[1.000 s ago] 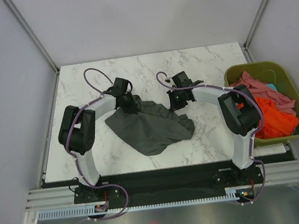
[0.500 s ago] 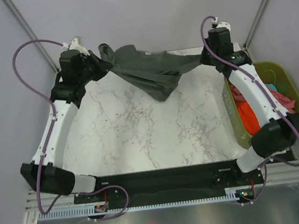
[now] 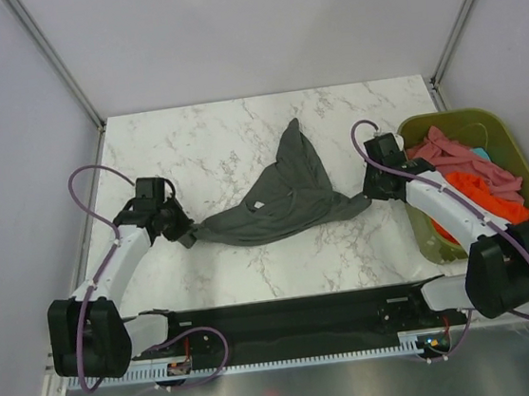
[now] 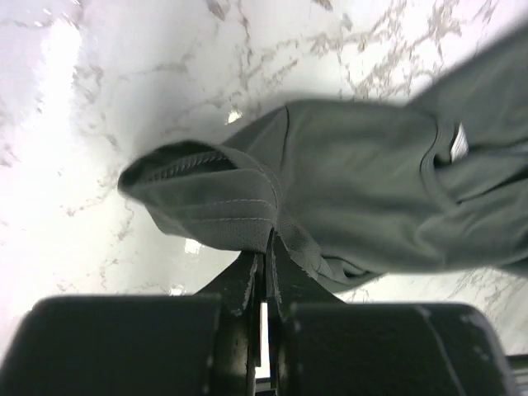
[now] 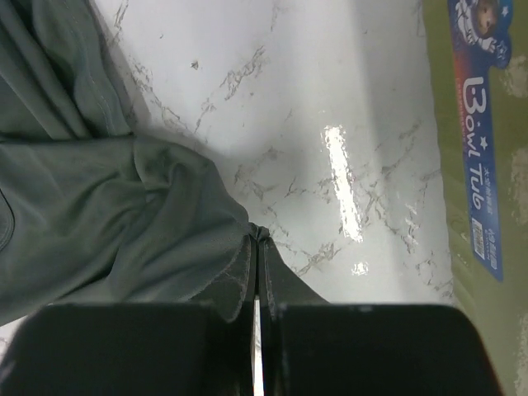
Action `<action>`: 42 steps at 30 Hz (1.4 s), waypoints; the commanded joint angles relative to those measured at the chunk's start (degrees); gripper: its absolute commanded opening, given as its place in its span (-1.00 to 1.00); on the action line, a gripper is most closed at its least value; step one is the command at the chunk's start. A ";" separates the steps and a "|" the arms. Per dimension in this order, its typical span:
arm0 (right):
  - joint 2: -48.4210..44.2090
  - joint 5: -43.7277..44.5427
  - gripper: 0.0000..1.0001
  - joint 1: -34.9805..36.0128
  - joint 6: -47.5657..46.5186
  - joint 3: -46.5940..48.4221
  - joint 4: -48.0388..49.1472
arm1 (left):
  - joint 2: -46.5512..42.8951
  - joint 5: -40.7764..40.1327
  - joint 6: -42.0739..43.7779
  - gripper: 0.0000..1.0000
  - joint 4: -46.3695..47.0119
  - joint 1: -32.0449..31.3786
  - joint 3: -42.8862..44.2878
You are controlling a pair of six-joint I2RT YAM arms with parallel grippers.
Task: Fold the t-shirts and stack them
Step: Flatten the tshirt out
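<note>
A dark charcoal grey t-shirt (image 3: 284, 205) lies stretched across the marble table (image 3: 220, 146) between both arms, with one part trailing toward the back. My left gripper (image 3: 184, 234) is shut on the shirt's left end, a sleeve hem (image 4: 206, 206). My right gripper (image 3: 368, 196) is shut on the shirt's right edge (image 5: 124, 214). An orange t-shirt (image 3: 480, 202) and a pink t-shirt (image 3: 455, 152) lie crumpled in the olive-green bin (image 3: 504, 123) at the right.
The bin stands on the table's right end; its wall with a blue label (image 5: 478, 140) shows close to my right gripper. Grey walls and metal posts enclose the table at the back and sides.
Both arms have come down and toward the front from high at the back. The shirt, held up in the air half a second ago, now lies stretched low over the table.
</note>
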 commanded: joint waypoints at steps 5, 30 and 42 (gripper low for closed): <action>-4.50 -2.27 -1.00 -0.02 -2.47 -0.61 1.90 | -2.87 -2.11 0.24 -0.96 2.83 1.73 3.34; -27.01 -19.60 -1.00 -0.02 4.29 20.50 0.04 | 9.75 13.49 18.70 -0.95 5.80 1.73 55.10; -21.74 -3.96 -1.00 -0.11 2.45 14.15 0.84 | 60.13 31.11 8.85 -0.95 13.72 -1.08 101.77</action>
